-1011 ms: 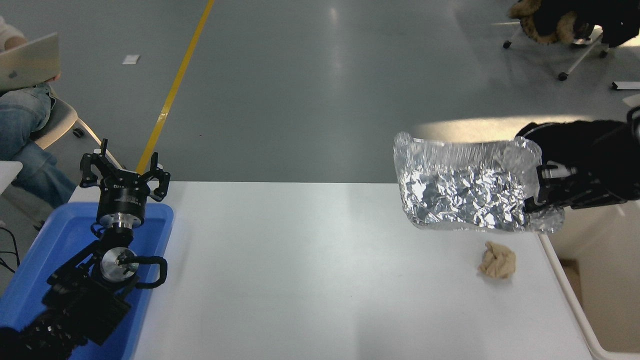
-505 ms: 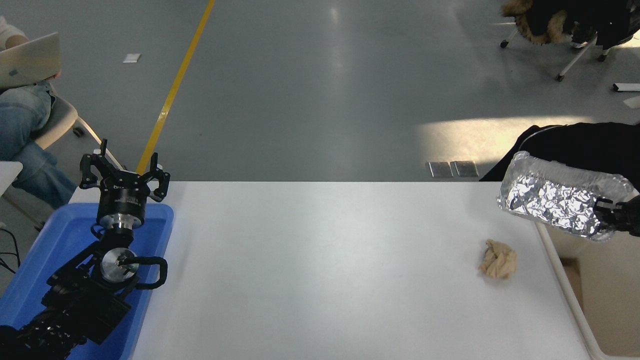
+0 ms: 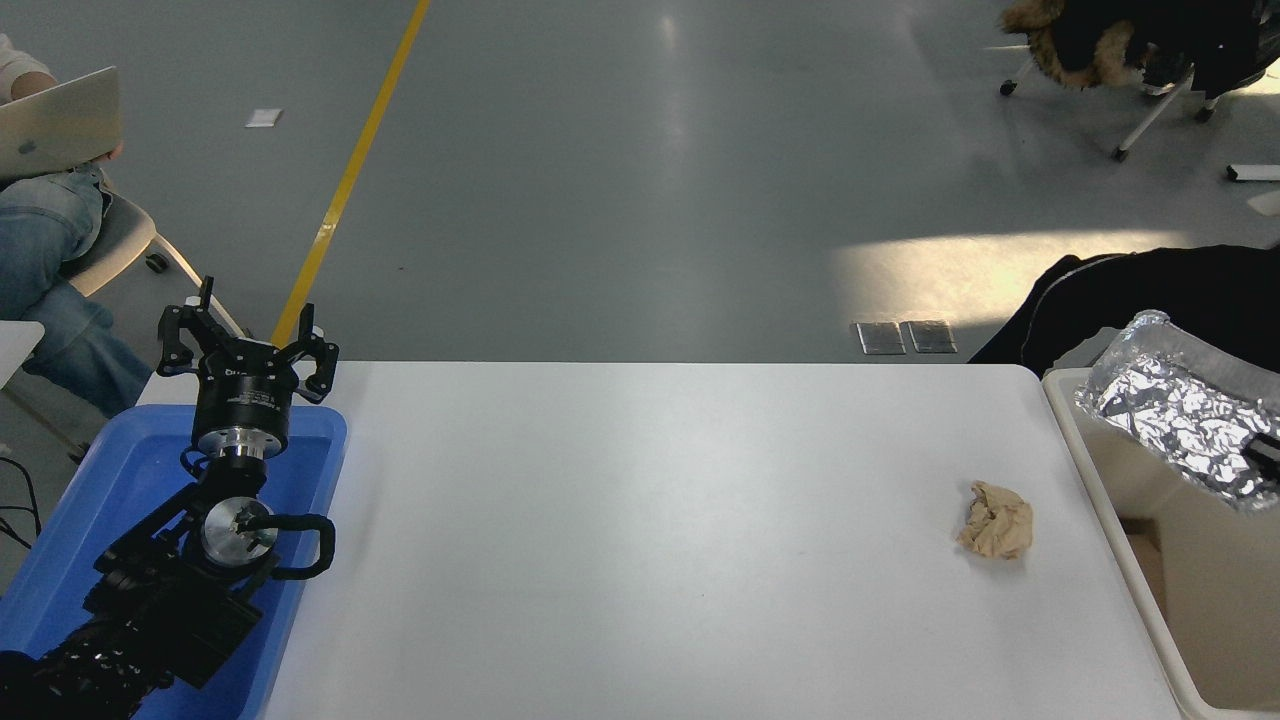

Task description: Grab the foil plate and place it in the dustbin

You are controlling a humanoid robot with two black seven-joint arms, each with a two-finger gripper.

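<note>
The left gripper (image 3: 245, 350) sat parked over the blue tray (image 3: 310, 470), fingers wide. The foil plate (image 3: 1185, 425) hung tilted over the dustbin (image 3: 1100, 470); whether the right fingers held it, I couldn't tell. It might have snagged the rim and tipped out.

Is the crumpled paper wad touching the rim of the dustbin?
Apart. The head view shows the paper wad lying on the white table, with a clear strip of bare tabletop between it and the rim of the dustbin.

The foil plate (image 3: 1185, 418) has moved rightward over the dustbin (image 3: 1110, 480).
</note>
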